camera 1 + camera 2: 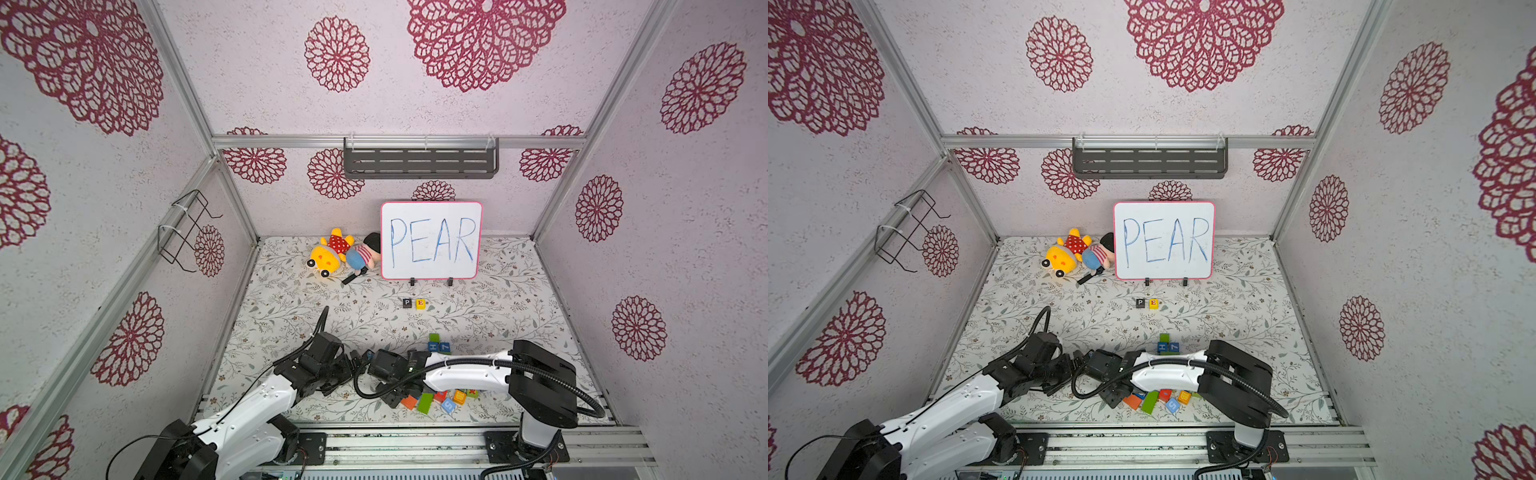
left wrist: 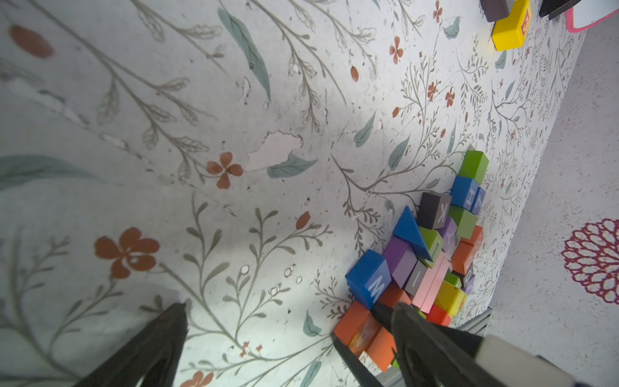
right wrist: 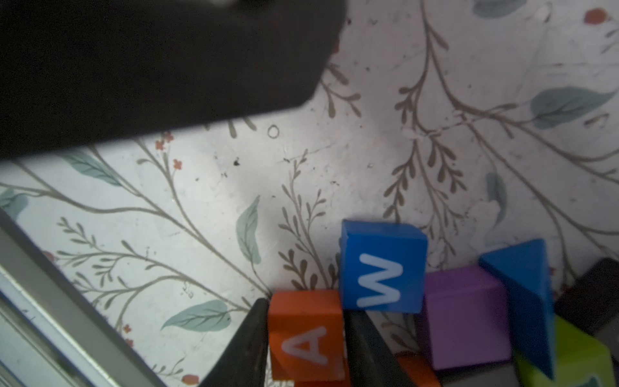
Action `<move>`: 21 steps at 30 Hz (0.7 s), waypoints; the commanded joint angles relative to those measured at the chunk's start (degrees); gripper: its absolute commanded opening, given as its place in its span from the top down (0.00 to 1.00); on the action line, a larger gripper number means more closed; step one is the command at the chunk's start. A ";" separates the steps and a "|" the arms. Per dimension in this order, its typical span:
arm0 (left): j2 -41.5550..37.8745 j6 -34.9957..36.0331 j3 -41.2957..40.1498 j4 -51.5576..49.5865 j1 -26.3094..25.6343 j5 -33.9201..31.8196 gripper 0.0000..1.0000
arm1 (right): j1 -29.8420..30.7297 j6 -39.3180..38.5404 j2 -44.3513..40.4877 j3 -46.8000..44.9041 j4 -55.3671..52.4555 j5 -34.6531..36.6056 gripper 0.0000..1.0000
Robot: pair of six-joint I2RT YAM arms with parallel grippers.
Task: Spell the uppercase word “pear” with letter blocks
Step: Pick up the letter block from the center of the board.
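The orange A block stands at the near end of the block pile, and my right gripper is closing on it, one finger on each side. The left wrist view shows the same orange block between those thin dark fingers. In both top views the black P block and the yellow E block sit side by side in front of the whiteboard. My left gripper hovers open over the bare cloth just left of the pile, holding nothing.
A blue W block touches the A block, with a purple block and a blue wedge beside it. More coloured blocks lie under the right arm. The whiteboard and plush toys stand at the back. A metal rail edges the table.
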 commanded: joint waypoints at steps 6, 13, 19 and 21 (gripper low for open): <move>-1.49 0.19 -0.93 -0.39 0.43 -1.58 0.02 | -0.23 -0.25 0.69 3.00 -2.25 0.76 0.67; -2.78 1.17 0.66 -1.53 1.08 -2.14 0.02 | -0.36 0.99 0.15 6.83 -7.73 2.60 0.71; 1.11 5.58 8.11 -2.52 1.97 -3.67 0.02 | -5.68 3.55 -4.63 10.39 -13.87 4.81 0.76; 4.93 7.88 12.06 -2.30 2.06 -3.81 0.02 | -9.81 4.39 -6.43 9.79 -14.06 4.81 0.77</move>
